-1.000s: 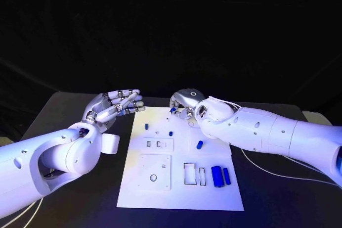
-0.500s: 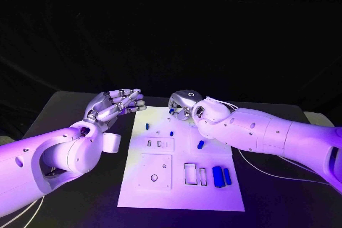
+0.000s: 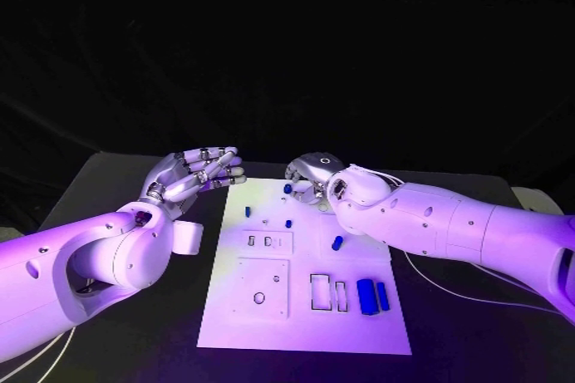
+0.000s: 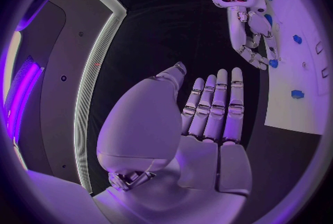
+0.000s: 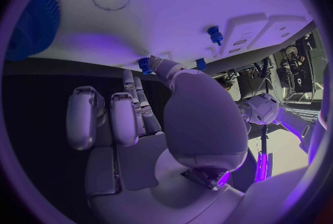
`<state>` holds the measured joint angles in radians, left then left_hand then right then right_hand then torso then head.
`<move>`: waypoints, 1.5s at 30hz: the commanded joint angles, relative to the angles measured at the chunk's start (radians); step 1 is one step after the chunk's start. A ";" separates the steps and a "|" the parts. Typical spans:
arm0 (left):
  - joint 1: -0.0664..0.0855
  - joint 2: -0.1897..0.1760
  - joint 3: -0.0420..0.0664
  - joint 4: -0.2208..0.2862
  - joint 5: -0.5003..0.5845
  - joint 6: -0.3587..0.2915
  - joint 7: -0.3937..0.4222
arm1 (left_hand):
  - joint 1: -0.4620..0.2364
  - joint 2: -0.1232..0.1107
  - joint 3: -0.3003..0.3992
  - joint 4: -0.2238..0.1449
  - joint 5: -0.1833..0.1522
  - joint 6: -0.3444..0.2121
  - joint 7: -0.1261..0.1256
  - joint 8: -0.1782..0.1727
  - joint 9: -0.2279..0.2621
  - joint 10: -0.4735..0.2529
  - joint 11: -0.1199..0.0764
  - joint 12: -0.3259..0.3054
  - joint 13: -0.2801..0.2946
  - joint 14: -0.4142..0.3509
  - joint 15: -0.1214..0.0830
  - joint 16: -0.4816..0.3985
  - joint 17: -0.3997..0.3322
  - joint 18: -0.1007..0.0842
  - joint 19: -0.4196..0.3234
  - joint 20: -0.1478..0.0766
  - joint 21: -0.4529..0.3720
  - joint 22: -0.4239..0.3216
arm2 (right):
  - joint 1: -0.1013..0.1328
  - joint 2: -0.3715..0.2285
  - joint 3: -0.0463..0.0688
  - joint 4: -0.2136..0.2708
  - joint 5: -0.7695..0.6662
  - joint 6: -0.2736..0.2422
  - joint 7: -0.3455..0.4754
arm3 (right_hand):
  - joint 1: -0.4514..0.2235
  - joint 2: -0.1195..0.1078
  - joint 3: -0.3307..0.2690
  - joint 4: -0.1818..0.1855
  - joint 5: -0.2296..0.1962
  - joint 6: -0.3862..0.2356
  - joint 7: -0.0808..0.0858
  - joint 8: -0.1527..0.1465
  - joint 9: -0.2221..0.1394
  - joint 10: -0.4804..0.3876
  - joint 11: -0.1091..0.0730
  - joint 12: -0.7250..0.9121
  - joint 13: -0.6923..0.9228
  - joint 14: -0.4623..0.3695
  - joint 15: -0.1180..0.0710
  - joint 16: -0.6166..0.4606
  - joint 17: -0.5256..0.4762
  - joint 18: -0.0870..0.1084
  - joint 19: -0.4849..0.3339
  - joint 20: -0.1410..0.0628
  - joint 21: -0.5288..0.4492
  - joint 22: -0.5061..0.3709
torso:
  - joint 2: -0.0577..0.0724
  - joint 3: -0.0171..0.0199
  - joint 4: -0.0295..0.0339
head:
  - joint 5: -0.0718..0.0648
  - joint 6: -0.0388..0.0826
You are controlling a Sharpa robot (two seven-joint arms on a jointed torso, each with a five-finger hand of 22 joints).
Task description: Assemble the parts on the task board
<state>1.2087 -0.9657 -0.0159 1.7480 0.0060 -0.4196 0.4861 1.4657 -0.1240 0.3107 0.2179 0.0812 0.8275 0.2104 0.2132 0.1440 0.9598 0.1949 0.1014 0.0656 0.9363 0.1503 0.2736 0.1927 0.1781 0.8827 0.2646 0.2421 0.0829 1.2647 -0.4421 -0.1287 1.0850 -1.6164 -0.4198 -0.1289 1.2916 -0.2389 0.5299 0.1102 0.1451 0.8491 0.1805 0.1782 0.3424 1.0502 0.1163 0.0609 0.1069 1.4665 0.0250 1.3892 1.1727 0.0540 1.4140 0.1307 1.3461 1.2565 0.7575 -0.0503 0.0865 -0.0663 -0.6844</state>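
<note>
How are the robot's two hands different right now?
The left hand hovers beside the task board, over the black table, while the right hand reaches over the board's far end. The left hand holds nothing, its fingers straight and close together; the right hand is opening, its fingertips beside a small blue part. Both are silver hands on white arms.

1. task board (image 3: 306, 316): plain white plate
2. parts (image 3: 369, 297): small, solid blue
3. table (image 3: 132, 333): black
4. arms (image 3: 455, 229): white shells, with silver hands (image 3: 192, 174)
</note>
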 commanded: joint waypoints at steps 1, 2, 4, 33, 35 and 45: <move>0.002 -0.001 0.001 0.001 -0.005 0.015 0.004 | -0.003 -0.003 0.006 -0.001 -0.004 -0.007 0.042 -0.003 -0.001 -0.003 0.005 -0.003 0.000 0.003 0.005 -0.006 0.002 0.006 0.006 0.001 0.003 -0.002 | 0.002 -0.037 0.001 0.045 -0.020 -0.029 -0.022 | 0.004 -0.003 -0.024 0.000 -0.001 0.006 -0.002 -0.001 0.002 -0.003 -0.001 0.014 0.000 0.025 0.004 0.003 0.007 0.019 0.001 -0.001 -0.004 -0.002 | -0.001 0.0011 -0.0030 | 0.000 0.007; 0.002 -0.001 0.001 0.000 -0.005 0.016 0.004 | -0.003 -0.003 0.006 -0.001 -0.004 -0.007 0.042 -0.003 -0.001 -0.003 0.005 -0.003 0.000 0.003 0.005 -0.006 0.002 0.006 0.006 0.001 0.003 -0.002 | 0.003 -0.055 0.002 0.066 -0.019 -0.038 -0.023 | 0.007 0.000 -0.029 0.001 0.003 0.014 -0.002 0.002 0.004 0.003 -0.001 0.019 0.001 0.026 0.003 0.006 0.010 0.018 0.004 -0.002 -0.002 0.002 | -0.001 0.0010 -0.0036 | -0.001 0.007; 0.002 -0.003 0.001 0.000 -0.004 0.016 0.004 | -0.003 -0.003 0.006 -0.001 -0.004 -0.007 0.042 -0.003 -0.001 -0.003 0.005 -0.003 0.000 0.003 0.005 -0.006 0.002 0.006 0.006 0.001 0.003 -0.002 | 0.006 -0.094 0.006 0.109 -0.011 -0.055 -0.023 | 0.011 0.005 -0.033 0.002 0.014 0.033 -0.001 0.008 0.007 0.030 -0.003 0.035 0.007 0.029 0.001 0.010 0.016 0.015 0.015 -0.003 0.008 0.017 | -0.001 0.0011 -0.0045 | -0.003 0.008; 0.002 -0.007 0.001 -0.007 -0.004 0.028 0.009 | -0.004 -0.002 0.014 -0.006 -0.004 0.004 0.029 0.001 0.001 0.011 -0.003 -0.004 0.001 0.001 0.001 -0.011 0.004 0.007 0.009 0.000 0.002 -0.004 | 0.047 -0.335 0.021 0.223 0.321 0.162 -0.054 | 0.049 0.028 -0.288 0.123 0.081 -0.080 -0.015 0.159 0.082 0.397 -0.036 1.355 1.314 0.093 -0.020 0.165 0.341 -0.054 0.157 -0.022 0.225 0.314 | -0.003 0.0055 -0.0199 | -0.018 0.010; 0.002 -0.006 0.001 -0.008 -0.004 0.027 0.009 | -0.004 -0.002 0.014 -0.006 -0.004 0.004 0.029 0.001 0.001 0.011 -0.003 -0.004 0.001 0.001 0.001 -0.011 0.004 0.007 0.009 0.000 0.002 -0.004 | 0.044 -0.328 0.020 0.219 0.317 0.164 -0.054 | 0.051 0.028 -0.293 0.126 0.080 -0.084 -0.014 0.161 0.082 0.401 -0.035 1.363 1.322 0.094 -0.019 0.167 0.349 -0.054 0.157 -0.021 0.225 0.314 | -0.003 0.0056 -0.0201 | -0.017 0.009; 0.002 -0.005 0.001 -0.010 -0.004 0.027 0.007 | -0.004 -0.002 0.015 -0.007 -0.004 0.004 0.029 0.001 0.001 0.011 -0.003 -0.005 0.001 0.001 0.001 -0.011 0.004 0.007 0.009 0.000 0.002 -0.005 | 0.028 -0.301 0.018 0.198 0.300 0.170 -0.056 | 0.060 0.032 -0.302 0.132 0.078 -0.089 -0.012 0.166 0.082 0.407 -0.033 1.376 1.335 0.097 -0.016 0.171 0.361 -0.054 0.157 -0.019 0.225 0.314 | -0.003 0.0046 -0.0214 | -0.019 0.002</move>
<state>1.2094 -0.9731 -0.0161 1.7371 0.0061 -0.4106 0.4855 1.4657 -0.1239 0.3189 0.2096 0.0813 0.8275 0.2104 0.2133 0.1441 0.9635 0.1913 0.1014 0.0656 0.9363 0.1503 0.2659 0.1957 0.1781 0.8827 0.2646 0.2421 0.0794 1.2936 -0.7445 -0.1103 1.2847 -1.2995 -0.2739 -0.1764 1.3416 -0.2096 0.2342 0.2439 0.2266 0.7667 0.1691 0.3407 0.4231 1.4525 0.0823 1.4309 1.3083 1.4647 0.0017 1.5559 1.3080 0.0066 1.4661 0.1078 1.5664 1.3078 0.7548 -0.0452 0.0662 -0.0842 -0.6793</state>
